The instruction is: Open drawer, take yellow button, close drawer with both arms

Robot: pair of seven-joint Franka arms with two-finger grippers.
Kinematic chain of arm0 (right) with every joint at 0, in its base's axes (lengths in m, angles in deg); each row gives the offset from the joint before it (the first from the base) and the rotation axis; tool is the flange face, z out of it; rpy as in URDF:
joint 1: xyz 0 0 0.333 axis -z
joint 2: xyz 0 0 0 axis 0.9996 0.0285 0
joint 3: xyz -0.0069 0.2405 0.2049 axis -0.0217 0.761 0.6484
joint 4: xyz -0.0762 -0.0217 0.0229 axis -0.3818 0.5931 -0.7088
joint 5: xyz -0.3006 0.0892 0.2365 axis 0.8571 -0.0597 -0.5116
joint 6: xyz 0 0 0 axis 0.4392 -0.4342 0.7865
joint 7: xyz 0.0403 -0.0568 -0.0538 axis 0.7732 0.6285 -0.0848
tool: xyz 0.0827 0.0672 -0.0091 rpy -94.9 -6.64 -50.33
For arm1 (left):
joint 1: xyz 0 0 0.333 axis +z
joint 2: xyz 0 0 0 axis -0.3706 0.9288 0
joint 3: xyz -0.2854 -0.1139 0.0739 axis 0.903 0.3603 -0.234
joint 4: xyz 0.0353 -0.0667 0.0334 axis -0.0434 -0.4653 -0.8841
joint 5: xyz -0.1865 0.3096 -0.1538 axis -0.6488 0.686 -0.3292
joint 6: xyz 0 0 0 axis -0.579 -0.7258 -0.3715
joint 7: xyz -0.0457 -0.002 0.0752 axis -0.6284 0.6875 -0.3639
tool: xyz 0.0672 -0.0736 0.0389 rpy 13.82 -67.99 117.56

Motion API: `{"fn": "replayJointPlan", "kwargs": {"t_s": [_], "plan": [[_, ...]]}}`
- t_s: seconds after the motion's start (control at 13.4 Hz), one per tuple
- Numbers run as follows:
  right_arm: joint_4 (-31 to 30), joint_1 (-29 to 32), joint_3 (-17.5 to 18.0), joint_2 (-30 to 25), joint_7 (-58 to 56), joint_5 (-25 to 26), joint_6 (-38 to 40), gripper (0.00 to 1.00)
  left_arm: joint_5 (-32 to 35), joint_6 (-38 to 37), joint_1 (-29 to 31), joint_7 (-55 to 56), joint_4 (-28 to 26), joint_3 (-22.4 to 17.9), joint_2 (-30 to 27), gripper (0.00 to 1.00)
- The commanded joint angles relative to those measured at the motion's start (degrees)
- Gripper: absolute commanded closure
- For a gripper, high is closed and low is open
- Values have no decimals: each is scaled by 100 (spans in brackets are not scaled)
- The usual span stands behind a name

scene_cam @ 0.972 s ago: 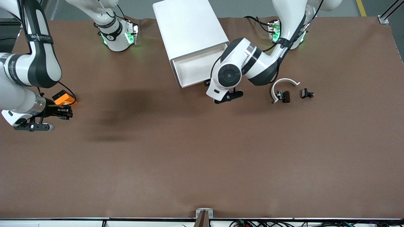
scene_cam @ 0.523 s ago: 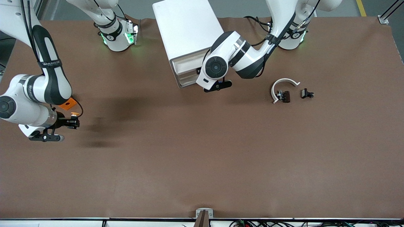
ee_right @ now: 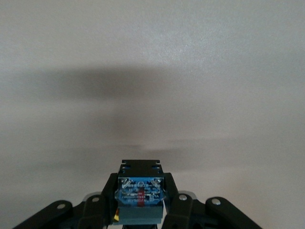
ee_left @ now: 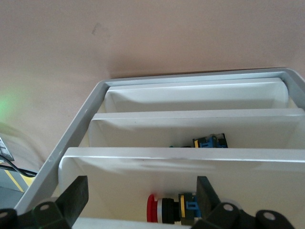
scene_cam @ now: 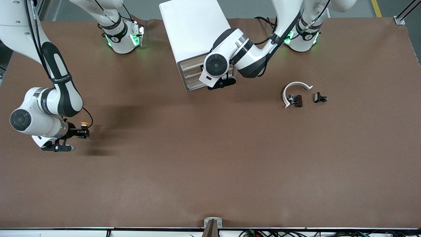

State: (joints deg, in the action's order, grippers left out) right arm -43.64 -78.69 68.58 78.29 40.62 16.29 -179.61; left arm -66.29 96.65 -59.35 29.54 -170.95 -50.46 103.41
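The right end effector (scene_cam: 86, 133) hangs over bare brown tabletop (scene_cam: 210, 171) toward the right arm's end, clamped tight on the tiny push-button with the orange-yellow cap and black-and-blue body (scene_cam: 84, 124). The right wrist view shows that blue body (ee_right: 141, 193) pinched between the black fingers (ee_right: 102, 210).

At the white box-shaped cabinet (scene_cam: 194, 29), the left end effector (scene_cam: 223, 81) sits right at the cream drawer fronts, jaws spread wide and gripping nothing. Its wrist view looks down over stepped white trays (ee_left: 190, 129), its black fingers (ee_left: 76, 195) straddling the nearest tray (ee_left: 143, 167); a red-capped switch (ee_left: 169, 208) lies there and a blue-bodied part (ee_left: 209, 141) one tray deeper.

The uppermost drawer (scene_cam: 190, 63) looks pushed in or nearly so from the front view; whether it is fully flush I cannot tell.

The risks: the button is small, so a sudden swing could twist it out of that pinch. At the cabinet, a push off-centre could slide or turn the whole light box on the tabletop instead of seating the drawer, or catch a lower front.
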Motion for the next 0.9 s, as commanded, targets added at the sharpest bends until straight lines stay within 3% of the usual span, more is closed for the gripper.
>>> {"fn": "replayJointPlan", "kwargs": {"t_s": [0.0, 0.15, 0.52, 0.6, 0.67, 0.75, 0.82], "plan": [[82, 174, 73, 196, -12, 282, -131, 79, -64, -17, -37, 173, 32, 60, 22, 0], [82, 297, 82, 398, -12, 291, -351, 77, 111, -26, 50, 182, 119, -18, -22, 0], [73, 315, 82, 513, -12, 291, -492, 71, 1647, -26, 1138, 112, 866, -54, 4, 0], [73, 324, 82, 522, -12, 291, -501, 62, 1946, -26, 1349, 103, 893, -54, -30, 0], [73, 324, 82, 513, -12, 291, -492, 36, 2236, -26, 1613, 103, 954, -54, -92, 0], [73, 324, 82, 513, -4, 291, -449, 0, 2422, -26, 1807, 94, 964, -45, -188, 0], [82, 333, 82, 504, -12, 291, -431, 0, 2580, -26, 2017, 77, 972, -54, -259, 0]]}}
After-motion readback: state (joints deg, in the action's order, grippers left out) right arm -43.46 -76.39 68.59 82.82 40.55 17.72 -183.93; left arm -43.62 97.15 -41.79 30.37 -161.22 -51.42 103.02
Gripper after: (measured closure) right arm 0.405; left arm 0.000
